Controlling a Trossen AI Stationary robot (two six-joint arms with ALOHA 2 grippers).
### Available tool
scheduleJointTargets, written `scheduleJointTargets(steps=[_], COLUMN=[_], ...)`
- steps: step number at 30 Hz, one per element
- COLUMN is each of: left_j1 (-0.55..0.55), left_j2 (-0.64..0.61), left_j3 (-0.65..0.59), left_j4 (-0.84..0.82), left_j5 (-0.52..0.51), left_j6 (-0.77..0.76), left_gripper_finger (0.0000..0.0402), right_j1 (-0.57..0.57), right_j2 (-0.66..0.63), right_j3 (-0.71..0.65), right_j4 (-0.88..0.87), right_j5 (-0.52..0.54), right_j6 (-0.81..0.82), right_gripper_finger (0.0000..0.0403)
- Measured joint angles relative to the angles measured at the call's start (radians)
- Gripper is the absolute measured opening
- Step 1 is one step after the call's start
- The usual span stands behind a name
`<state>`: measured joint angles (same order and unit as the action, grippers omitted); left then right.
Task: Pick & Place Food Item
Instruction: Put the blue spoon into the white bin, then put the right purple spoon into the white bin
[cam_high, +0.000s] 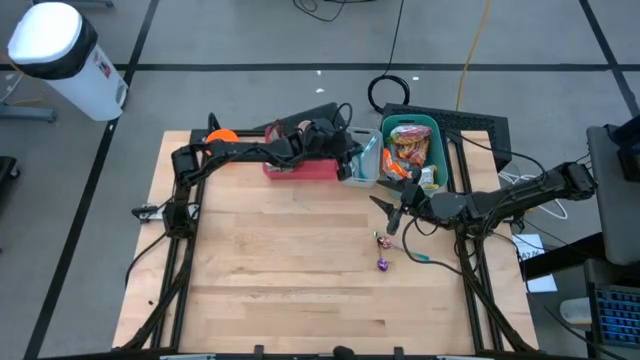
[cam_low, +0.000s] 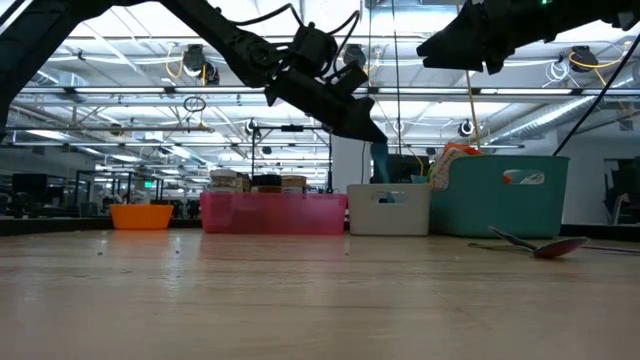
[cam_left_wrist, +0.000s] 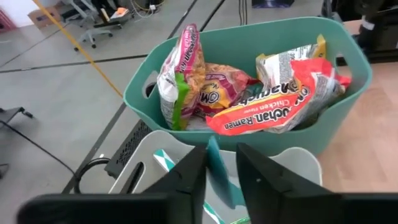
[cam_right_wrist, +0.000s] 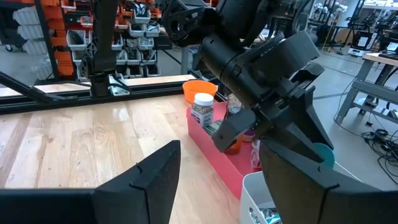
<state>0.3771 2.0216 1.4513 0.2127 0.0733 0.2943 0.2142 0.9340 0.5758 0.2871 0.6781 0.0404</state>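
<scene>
Packaging like this teal sachet (cam_left_wrist: 219, 180) is probably light, thin and limp. It should flex rather than break, and its smooth film may slide between hard pads. The flat faces near its upper edge look like the best place to pinch it, since a grip there lets it hang straight.

The sachet stands on edge in the narrow gap between the two fingers of the left gripper (cam_left_wrist: 221, 152), with its lower part dipping toward the white bin (cam_left_wrist: 292, 165) directly below. The fingers sit slightly apart, and the sachet lies close against one of them. I cannot tell whether they are pressing it or have let go.

The white bin sits along the table's (cam_high: 270, 270) far edge toward the right corner, touching the teal basket (cam_left_wrist: 249, 43) that holds ramen packets (cam_left_wrist: 273, 106). On the bin's other side is a pink tray (cam_high: 300, 168).

The right gripper (cam_high: 393, 222) hangs over the table just in front of the basket. Its fingers are spread and nothing is between them.

If the sachet is free, it will likely drop flat into the bin, since it is light and should not bounce.
</scene>
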Motion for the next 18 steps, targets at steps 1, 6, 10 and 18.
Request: scheduleJointTargets(steps=[1, 6, 10, 18], left_j1=[0.0, -0.006, -0.016, -0.022], left_j2=[0.0, 0.0, 0.0, -0.004], left_j3=[0.0, 0.0, 0.0, 0.0], left_j4=[0.0, 0.0, 0.004, 0.029], left_j5=[-0.01, -0.094, -0.163, -0.234], left_j6=[0.005, 0.052, 0.087, 0.088], left_gripper_finger=[0.0102, 0.0156, 0.0201, 0.0249], right_j1=[0.0, 0.0, 0.0, 0.0], right_j2=[0.0, 0.0, 0.0, 0.0], right_j3=[0.0, 0.0, 0.0, 0.0], right_j4=[0.0, 0.0, 0.0, 0.0], right_j5=[0.0, 0.0, 0.0, 0.0], right_j6=[0.0, 0.0, 0.0, 0.0], right_gripper_finger=[0.021, 0.021, 0.021, 0.021])
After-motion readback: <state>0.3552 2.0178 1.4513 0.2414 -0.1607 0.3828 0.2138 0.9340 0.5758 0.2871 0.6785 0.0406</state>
